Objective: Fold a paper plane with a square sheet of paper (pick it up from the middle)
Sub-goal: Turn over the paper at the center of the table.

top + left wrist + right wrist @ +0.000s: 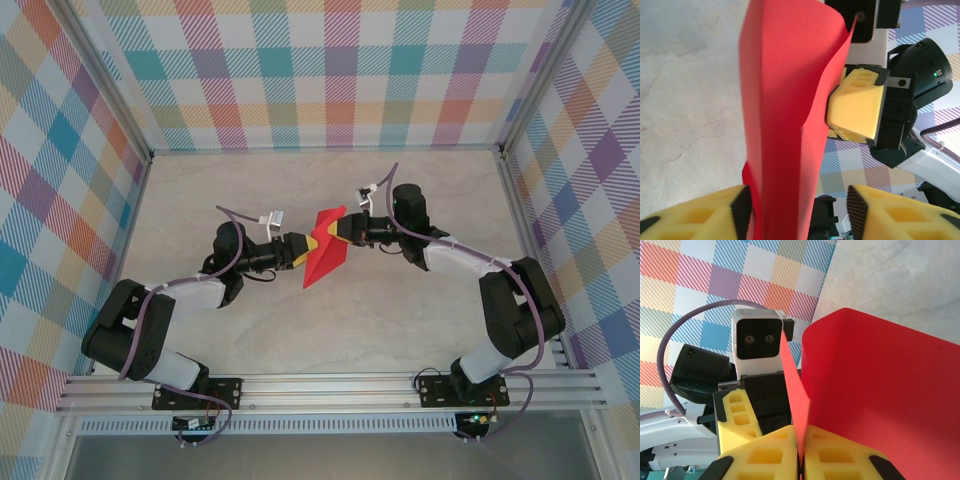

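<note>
**Red sheet pinched by the right gripper, left gripper spread around it**

The square sheet of paper [325, 255] sits over the middle of the counter [250, 190], between the two arms, which meet there from the left and the right. It is not flat: it stands on edge, bent into a trough with layers that curve apart (whether its near tip touches the counter cannot be told).

The right gripper [347, 232] reaches in from the right and is pressed together on the paper. In the right wrist view its yellow fingers [765, 457] meet with a thin red edge clamped between them, and the rest of the sheet [880, 390] fans out to the right.

The left gripper [300, 250] comes in from the left and is spread. In the left wrist view the sheet [785, 100] rises between its two yellow fingers [700, 217]. The left pad lies at the paper's side, while the right finger stands apart from it with a clear gap. Beyond the sheet, the right gripper's yellow fingers [857, 105] bite its far edge.

Plaid walls [330, 70] enclose the counter.
</note>
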Controlling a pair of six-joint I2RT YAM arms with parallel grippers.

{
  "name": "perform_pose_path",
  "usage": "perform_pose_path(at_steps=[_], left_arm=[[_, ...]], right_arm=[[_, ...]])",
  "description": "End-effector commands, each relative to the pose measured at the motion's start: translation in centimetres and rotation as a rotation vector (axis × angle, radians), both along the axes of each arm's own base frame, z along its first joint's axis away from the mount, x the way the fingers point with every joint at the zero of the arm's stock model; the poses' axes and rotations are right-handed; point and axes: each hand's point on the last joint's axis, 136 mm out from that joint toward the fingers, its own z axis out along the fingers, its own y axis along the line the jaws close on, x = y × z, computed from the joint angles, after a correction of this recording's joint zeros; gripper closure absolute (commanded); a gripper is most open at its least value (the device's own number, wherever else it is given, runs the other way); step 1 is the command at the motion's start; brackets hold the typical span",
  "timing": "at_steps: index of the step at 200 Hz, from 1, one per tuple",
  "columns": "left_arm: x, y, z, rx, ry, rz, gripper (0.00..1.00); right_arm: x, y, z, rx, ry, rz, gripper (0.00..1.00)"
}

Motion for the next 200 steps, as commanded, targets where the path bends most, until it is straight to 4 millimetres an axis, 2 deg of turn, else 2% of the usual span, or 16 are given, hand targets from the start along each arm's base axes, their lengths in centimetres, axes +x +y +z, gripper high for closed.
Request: perform_pose_path(at_steps=[1, 41, 58, 74, 84, 103, 128, 147, 167, 172, 200], left_arm=[[-1.0, -0.2, 2.0, -0.042, -0.078, -0.039, 0.51], [-0.9, -0.4, 2.3, -0.039, -0.096, -0.044, 0.72], [-0.7, -0.4, 1.9, -0.017, -0.092, -0.033, 0.84], [-0.3, -0.3, 1.1, 0.02, -0.083, -0.016, 0.94], [-0.2, -0.1, 0.3, 0.06, -0.078, -0.008, 1.0], [0.0, 0.5, -1.6, 0.18, -0.065, 0.019, 1.0], [0.4, 2.4, -4.2, 0.421, -0.055, 0.085, 1.0], [0.5, 4.1, -6.0, 0.617, -0.036, 0.118, 1.0], [0.9, 5.8, -7.1, 0.828, -0.043, 0.168, 1.0], [0.4, 6.7, -7.9, 0.905, -0.017, 0.169, 1.0], [1.0, 9.3, -7.5, 1.216, -0.076, 0.26, 1.0]], right_arm=[[0.2, 0.5, 1.3, 0.038, -0.032, 0.042, 0.9], [0.2, 0.5, 1.0, 0.033, -0.021, 0.044, 0.9], [0.3, 0.3, 0.6, 0.016, -0.018, 0.033, 0.89], [0.4, -0.1, 0.0, -0.027, -0.014, 0.004, 0.84], [0.6, -0.7, -0.6, -0.079, -0.014, -0.035, 0.77], [1.5, -3.2, -3.0, -0.278, -0.002, -0.191, 0.54], [2.0, -8.0, -5.6, -0.539, 0.004, -0.396, 0.34], [1.9, -10.8, -6.9, -0.671, 0.007, -0.496, 0.22], [1.3, -12.5, -7.7, -0.739, 0.018, -0.544, 0.13], [1.2, -12.8, -7.8, -0.748, 0.019, -0.555, 0.11], [0.6, -14.2, -8.4, -0.788, 0.026, -0.606, 0.04]])
